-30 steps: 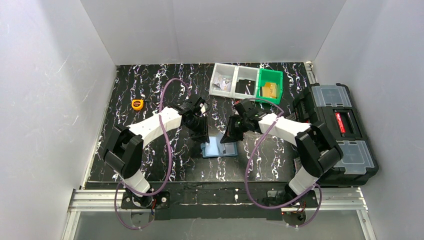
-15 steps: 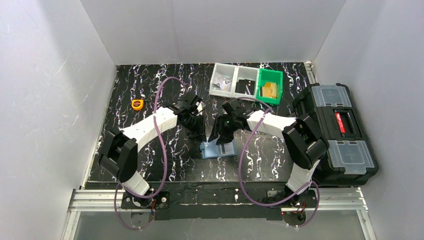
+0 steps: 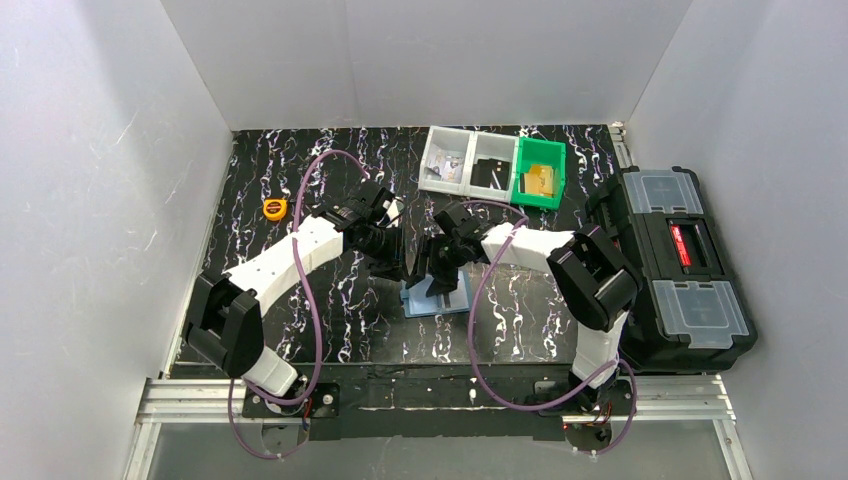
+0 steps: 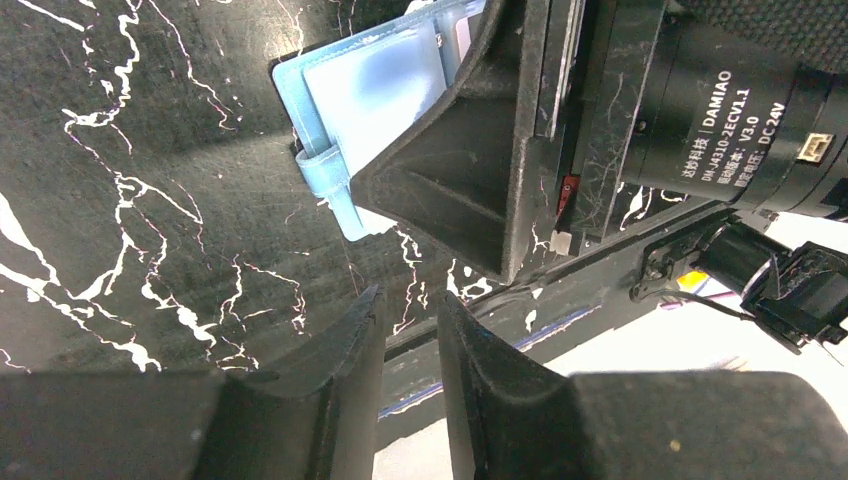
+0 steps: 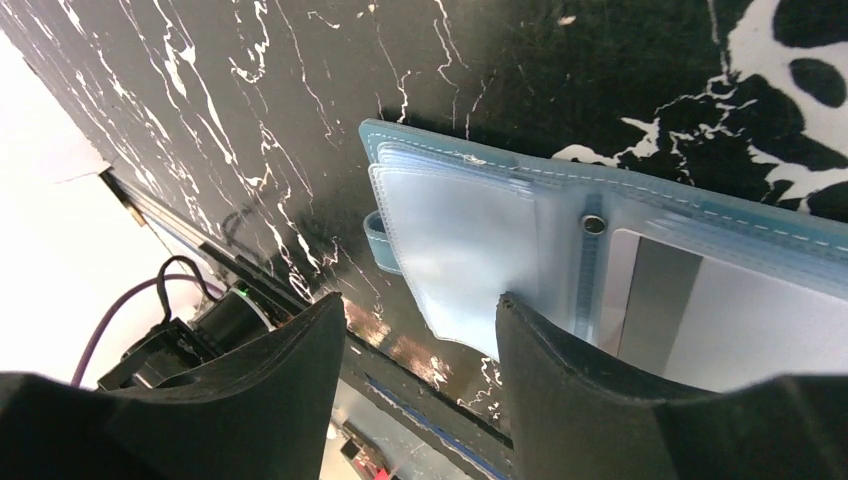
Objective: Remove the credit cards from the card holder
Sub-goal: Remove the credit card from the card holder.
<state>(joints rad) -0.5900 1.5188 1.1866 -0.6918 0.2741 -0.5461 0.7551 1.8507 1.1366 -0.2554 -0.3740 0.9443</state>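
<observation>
The card holder (image 3: 432, 300) lies open and flat on the black marbled table, dusty blue with clear shiny sleeves (image 5: 470, 240). A pale grey card (image 5: 690, 320) shows inside a sleeve on its right half. My right gripper (image 5: 420, 300) hovers over the holder's left half, jaws wide apart and empty; from above the right gripper (image 3: 437, 280) covers part of the holder. My left gripper (image 4: 411, 295) stands just left of the holder, jaws a narrow gap apart with nothing between them. In the left wrist view the card holder (image 4: 380, 90) is partly hidden behind my right gripper.
Two clear bins (image 3: 468, 160) and a green bin (image 3: 540, 172) stand at the back. A black toolbox (image 3: 680, 265) sits at the table's right edge. A yellow tape measure (image 3: 274, 208) lies at the back left.
My right gripper has opened from shut and shifted left over the card holder. The left arm has drawn slightly left and back.
</observation>
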